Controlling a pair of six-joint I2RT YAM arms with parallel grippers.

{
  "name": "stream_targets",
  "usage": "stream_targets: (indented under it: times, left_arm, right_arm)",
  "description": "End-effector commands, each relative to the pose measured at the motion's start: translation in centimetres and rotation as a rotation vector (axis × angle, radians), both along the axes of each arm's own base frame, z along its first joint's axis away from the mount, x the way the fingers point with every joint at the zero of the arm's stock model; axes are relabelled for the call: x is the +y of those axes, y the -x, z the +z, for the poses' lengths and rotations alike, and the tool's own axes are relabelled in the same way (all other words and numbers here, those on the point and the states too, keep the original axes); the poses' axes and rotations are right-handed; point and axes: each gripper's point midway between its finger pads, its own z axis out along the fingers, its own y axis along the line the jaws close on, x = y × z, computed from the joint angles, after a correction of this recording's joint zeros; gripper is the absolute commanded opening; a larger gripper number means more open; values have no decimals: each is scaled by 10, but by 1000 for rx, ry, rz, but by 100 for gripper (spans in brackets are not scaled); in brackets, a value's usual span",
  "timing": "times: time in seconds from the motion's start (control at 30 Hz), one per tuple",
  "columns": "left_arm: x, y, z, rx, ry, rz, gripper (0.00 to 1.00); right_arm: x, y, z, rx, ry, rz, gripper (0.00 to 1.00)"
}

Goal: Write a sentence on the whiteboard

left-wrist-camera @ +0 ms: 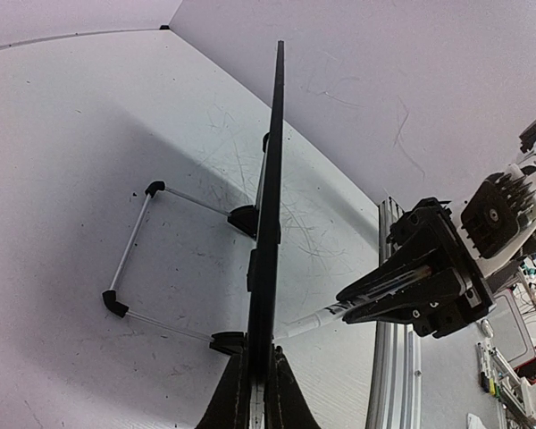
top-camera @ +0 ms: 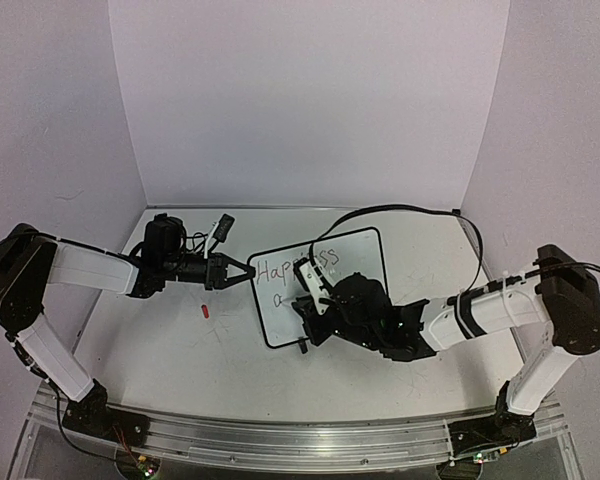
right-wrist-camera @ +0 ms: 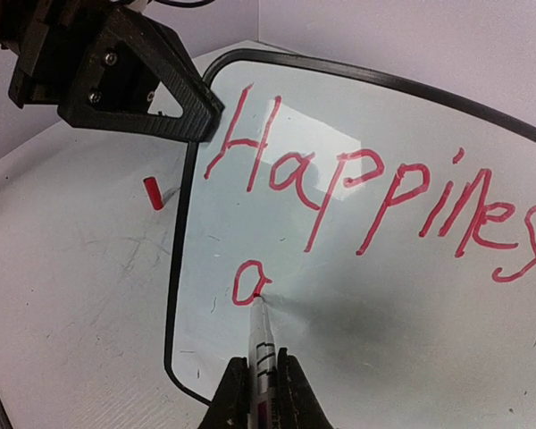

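Your right gripper (right-wrist-camera: 255, 380) is pinched on a marker (right-wrist-camera: 263, 344). The marker runs straight out from the fingers, and its tip touches the board (right-wrist-camera: 384, 304) at a small red loop, the only mark on the second line. Above it the lettering (right-wrist-camera: 375, 192) begins "Happines" and runs from the board's left edge rightward along its long axis. Your left gripper (left-wrist-camera: 257, 380) is pressed tight on that left edge, near the far corner by the "H". From above, the board sits mid-table between both arms, long axis left to right, right end farther away. A wire stand (left-wrist-camera: 134, 259) props its back. A small red piece (top-camera: 205, 310) lies on the table (top-camera: 150, 350), just left of the board
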Motion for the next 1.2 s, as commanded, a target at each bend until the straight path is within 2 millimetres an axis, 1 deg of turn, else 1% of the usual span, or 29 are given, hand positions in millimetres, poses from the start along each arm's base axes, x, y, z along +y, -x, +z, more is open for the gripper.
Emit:
stream_targets:
  times: [0.0, 0.4, 0.67, 0.9, 1.17]
  left_arm:
    - [-5, 2, 3, -10, -2, -33, 0]
    - [-5, 2, 1, -8, -4, -33, 0]
    - [-4, 2, 2, -8, -3, -32, 0]
    - [-4, 2, 2, -8, -4, -31, 0]
    - [-4, 3, 2, -7, -3, -30, 0]
  right_arm:
    - [-11, -1, -3, 19, 2, -27, 0]
    - [-14, 10, -20, 69, 15, -9, 0]
    - [-6, 17, -27, 88, 20, 18, 0]
    - [5, 17, -23, 86, -2, 32, 0]
    - [15, 10, -14, 63, -24, 20, 0]
